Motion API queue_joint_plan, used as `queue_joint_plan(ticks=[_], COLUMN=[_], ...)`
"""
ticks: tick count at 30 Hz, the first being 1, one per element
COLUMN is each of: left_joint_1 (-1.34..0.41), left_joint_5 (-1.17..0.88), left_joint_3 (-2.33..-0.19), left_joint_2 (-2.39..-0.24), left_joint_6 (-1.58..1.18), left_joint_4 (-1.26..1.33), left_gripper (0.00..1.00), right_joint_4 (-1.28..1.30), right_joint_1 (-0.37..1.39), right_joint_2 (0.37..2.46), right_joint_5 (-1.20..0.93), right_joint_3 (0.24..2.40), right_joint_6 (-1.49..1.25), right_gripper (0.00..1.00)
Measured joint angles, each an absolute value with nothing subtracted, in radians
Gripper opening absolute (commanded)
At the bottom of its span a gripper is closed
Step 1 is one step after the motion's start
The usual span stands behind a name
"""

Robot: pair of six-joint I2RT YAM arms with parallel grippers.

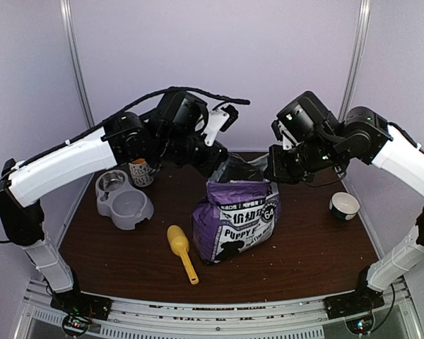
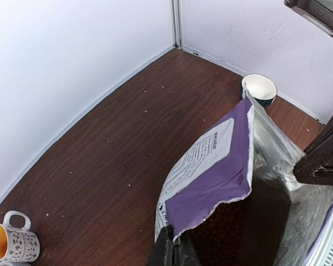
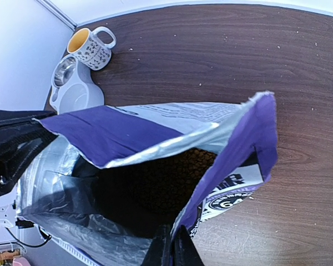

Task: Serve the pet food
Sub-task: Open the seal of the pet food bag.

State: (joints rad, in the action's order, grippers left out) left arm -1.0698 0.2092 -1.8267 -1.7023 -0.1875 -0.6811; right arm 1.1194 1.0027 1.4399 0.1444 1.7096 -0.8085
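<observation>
The purple-and-white pet food bag [image 1: 237, 220] stands mid-table with its top torn wide. Brown kibble [image 3: 177, 174] shows deep inside it, and also in the left wrist view [image 2: 222, 227]. My left gripper [image 1: 219, 161] is shut on the bag's left rim; in its own view the fingers [image 2: 175, 250] pinch the purple edge [image 2: 211, 166]. My right gripper [image 1: 274, 169] is shut on the right rim, pinching the foil edge [image 3: 175, 246]. The two hold the mouth apart.
A yellow scoop [image 1: 181, 252] lies in front of the bag, to its left. A grey double pet bowl [image 1: 121, 199] and a patterned mug [image 1: 140, 171] sit at the left. A small white bowl [image 1: 344, 205] stands at the right, near the wall.
</observation>
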Motion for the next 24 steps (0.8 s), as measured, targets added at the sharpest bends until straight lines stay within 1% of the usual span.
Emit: queue_joint_plan(ticks=[3,4,5,6,7,8,9,10,11,13,16,20,24], left_joint_1=[-1.053,-1.046,-1.038,-1.028,-1.016,-1.003,-0.992,-0.978,-0.971,-0.956,-0.950,-0.955,-0.964], left_joint_5=[0.175,0.171,0.169,0.161,0.150,0.131,0.115,0.091,0.076,0.043,0.000,-0.015,0.065], left_joint_3=[-1.798,-1.792,-1.787,-1.783,-1.780,-1.777,-1.774,-1.772,-1.771,-1.770,-1.763,-1.662,-1.461], left_joint_2=[-1.720,-1.724,-1.726,-1.726,-1.726,-1.726,-1.725,-1.724,-1.720,-1.705,-1.649,-1.480,-1.254], left_joint_6=[-0.191,-0.199,-0.211,-0.226,-0.245,-0.266,-0.278,-0.305,-0.313,-0.329,-0.347,-0.376,-0.454], left_joint_4=[-0.633,-0.612,-0.601,-0.597,-0.595,-0.588,-0.579,-0.564,-0.554,-0.540,-0.522,-0.477,-0.456], left_gripper=[0.00,0.00,0.03,0.09,0.19,0.39,0.55,0.64,0.69,0.73,0.74,0.71,0.67], right_joint_4=[1.100,1.088,1.078,1.067,1.058,1.048,1.039,1.026,1.015,1.000,0.980,0.935,0.865], right_joint_1=[0.998,0.997,0.996,0.996,0.996,0.996,0.996,0.994,0.994,0.994,0.995,1.002,1.016], right_joint_2=[1.441,1.442,1.442,1.442,1.442,1.442,1.441,1.439,1.435,1.417,1.356,1.237,1.094], right_joint_5=[0.147,0.151,0.154,0.156,0.159,0.161,0.165,0.169,0.170,0.170,0.168,0.156,0.154], right_joint_3=[1.681,1.675,1.672,1.668,1.666,1.664,1.662,1.662,1.662,1.662,1.662,1.632,1.482], right_joint_6=[-0.806,-0.806,-0.806,-0.806,-0.805,-0.803,-0.797,-0.785,-0.780,-0.762,-0.720,-0.677,-0.678], right_gripper=[0.00,0.02,0.06,0.11,0.18,0.26,0.32,0.39,0.44,0.50,0.52,0.52,0.54])
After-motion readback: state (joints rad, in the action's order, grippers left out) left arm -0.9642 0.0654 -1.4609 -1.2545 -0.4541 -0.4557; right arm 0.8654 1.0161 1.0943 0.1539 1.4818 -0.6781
